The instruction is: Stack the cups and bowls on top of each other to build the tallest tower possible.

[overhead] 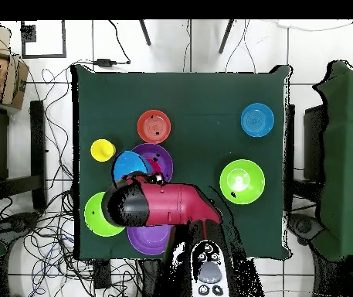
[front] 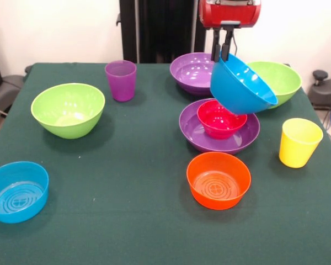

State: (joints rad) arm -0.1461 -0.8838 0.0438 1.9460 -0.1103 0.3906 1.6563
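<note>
Nearest, at the left edge of the green table [front: 127, 221]: small translucent blue bowl [front: 16, 191], upright, alone, well apart from everything else. Right of centre, also near: small orange bowl [front: 218, 180], upright, just in front of the tower. Further right, near the right edge: yellow cup [front: 300, 142], standing upright, apart from the bowls.

In the middle band: the tower [front: 219, 126], so far only a wide purple bowl [front: 194, 132] as base with the small red-pink bowl [front: 221, 118] sitting inside it. At the left in the same band: lime green bowl [front: 68, 109], upright and alone.

Directly above the tower: large blue bowl [front: 240, 85], lifted off the table and tilted strongly, opening turned toward the far right, lower edge hanging over the red-pink bowl; impossible to tell whether touching it or just clear of it. Held at the far rim by the gripper [front: 221, 51], dark fingers [front: 216, 47] close together and clamped on that rim, coming down from the red wrist at the top.

Further back: translucent purple cup [front: 121, 80], upright, left of centre. Right of it, the second wide purple bowl [front: 193, 72], partly hidden by the blue bowl. Behind the blue bowl at the right, the second lime green bowl [front: 278, 81], partly covered too.

From overhead: red arm [overhead: 168, 205] lying across the near side of the table, covering part of the purple and green bowls; large blue bowl seen beside the tower's base.
</note>
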